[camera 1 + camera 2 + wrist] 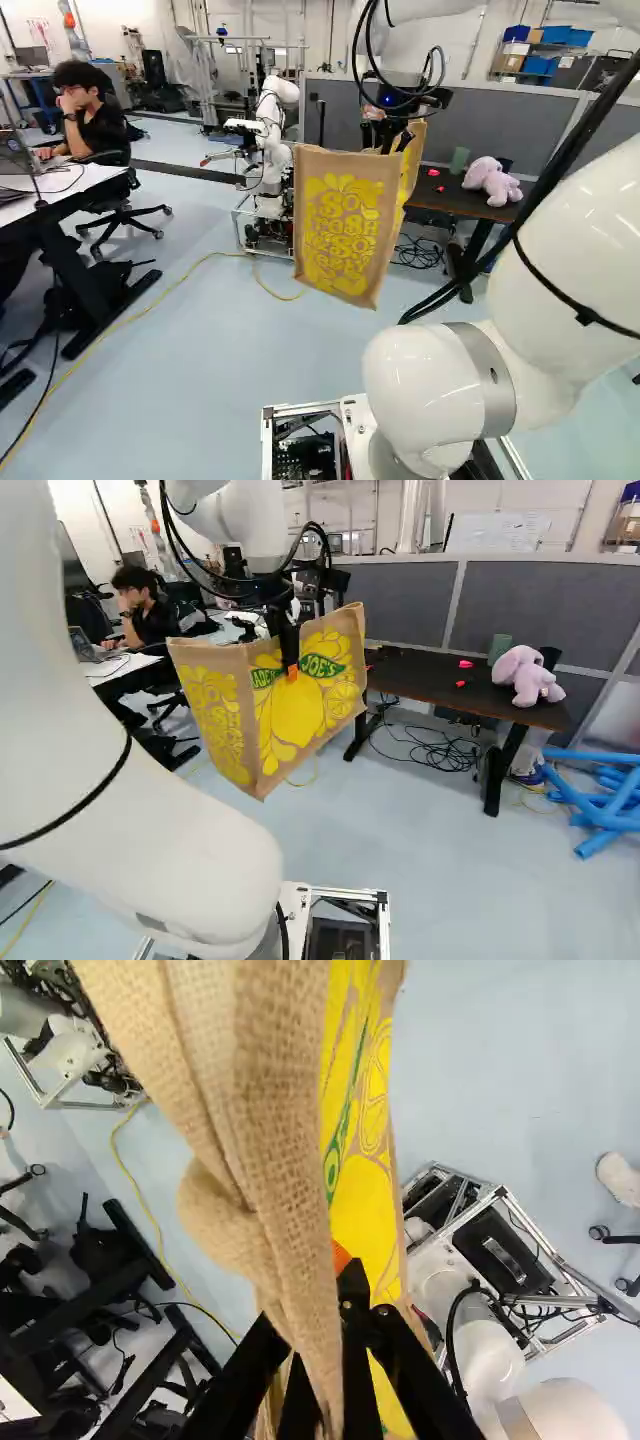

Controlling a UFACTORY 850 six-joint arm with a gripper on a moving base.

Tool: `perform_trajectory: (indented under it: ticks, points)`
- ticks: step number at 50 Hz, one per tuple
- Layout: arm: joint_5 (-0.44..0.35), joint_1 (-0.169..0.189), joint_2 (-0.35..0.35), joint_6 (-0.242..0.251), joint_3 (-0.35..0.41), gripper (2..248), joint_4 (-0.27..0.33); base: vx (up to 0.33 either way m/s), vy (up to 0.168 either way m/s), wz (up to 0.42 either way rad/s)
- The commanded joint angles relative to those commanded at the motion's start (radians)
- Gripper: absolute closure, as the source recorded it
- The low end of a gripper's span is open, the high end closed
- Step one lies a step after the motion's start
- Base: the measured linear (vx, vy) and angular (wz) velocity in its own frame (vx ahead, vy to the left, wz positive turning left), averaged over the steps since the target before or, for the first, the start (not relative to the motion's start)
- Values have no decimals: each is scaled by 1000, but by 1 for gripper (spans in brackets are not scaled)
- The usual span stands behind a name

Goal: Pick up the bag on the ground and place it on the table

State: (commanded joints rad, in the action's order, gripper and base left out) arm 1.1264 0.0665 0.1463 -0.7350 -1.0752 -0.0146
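Bag (300, 712) is hanging above the floor (400, 805), short of the worktop (430, 683); my fingers (353, 1292) are pinching one wall near its rim, I'm guessing the best hold for light, bendy cloth.

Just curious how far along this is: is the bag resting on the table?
No, the bag hangs above the floor, its side pinched between the jaws, left of the table in the right base view.
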Motion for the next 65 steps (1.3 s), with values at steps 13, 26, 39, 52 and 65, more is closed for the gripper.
perform_trajectory:
  ticks: [13, 26, 39, 52, 65]
  points:
    - [0, 0, 0, 0, 0, 229, 0, 195, -117, -193]
    - [0, 0, 0, 0, 0, 229, 0, 205, -117, -198]
    - [0, 0, 0, 0, 0, 229, 0, 229, -74, -124]
    - [0, 0, 0, 0, 0, 229, 0, 266, -11, -10]
    - [0, 0, 0, 0, 0, 229, 0, 272, 3, -11]
